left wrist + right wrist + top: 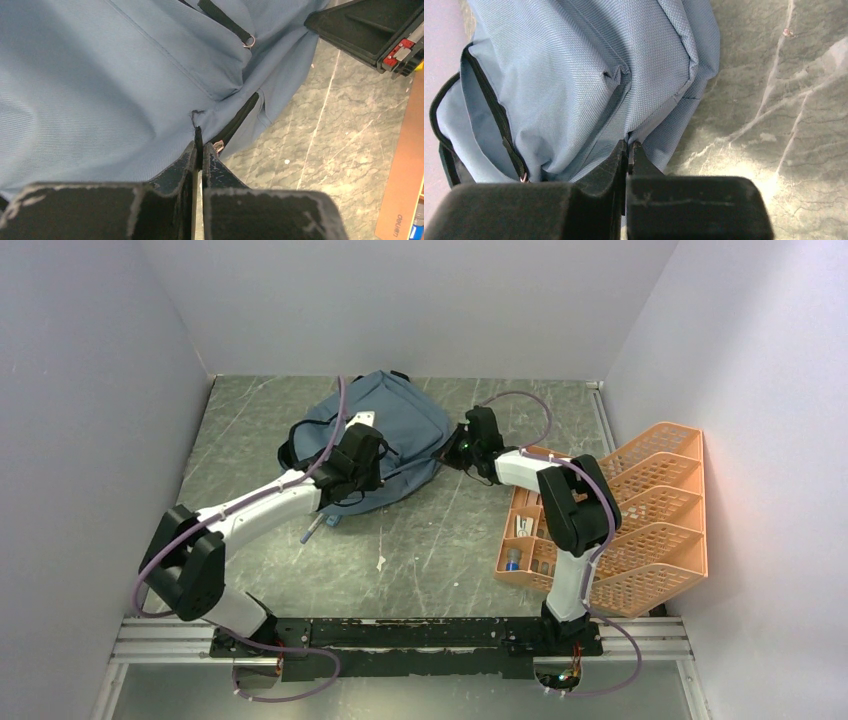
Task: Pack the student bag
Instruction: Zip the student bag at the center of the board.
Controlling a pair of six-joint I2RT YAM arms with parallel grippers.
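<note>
Opening the student bag (385,435) looks to be the step in hand, since nothing from the orange mesh tray organiser (650,510) has yet been lifted and both arms are working on the fabric. The bag lies slumped on the marbled table (430,550), towards the far side and left of centre, well apart from the organiser on the right.

The left gripper (199,150) has its jaws almost together, pinching a small dark tab of the bag right by the black zip (240,117); whether that tab is the zip pull I cannot tell. The right gripper (628,150) is likewise nearly closed, nipping a fold of blue-grey cloth at the bag's edge.

The next move probably calls for the right side to brace the cloth while the left draws along the zip line.
</note>
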